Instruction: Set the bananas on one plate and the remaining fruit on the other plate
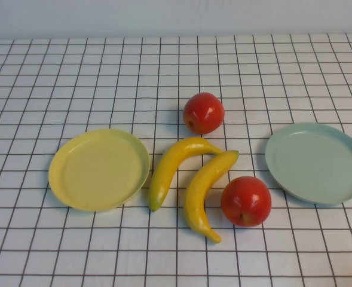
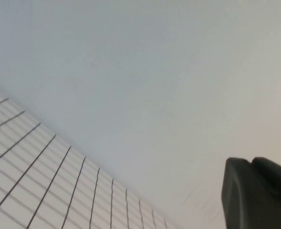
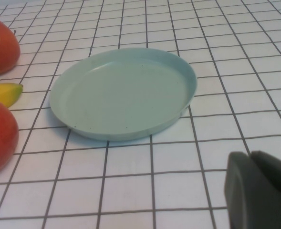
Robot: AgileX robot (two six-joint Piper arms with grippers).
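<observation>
A white tablecloth (image 1: 74, 78) with a grid of thin dark lines covers the table (the squares run right across it), meeting 1 plain pale wall (image 1: 176, 15) behind.

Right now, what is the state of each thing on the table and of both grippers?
yellow plate: empty
blue-green plate: empty
bananas: on cloth, tips touching
apples: on cloth
left gripper: shut, raised, holding nothing
right gripper: shut, near blue-green plate
</observation>
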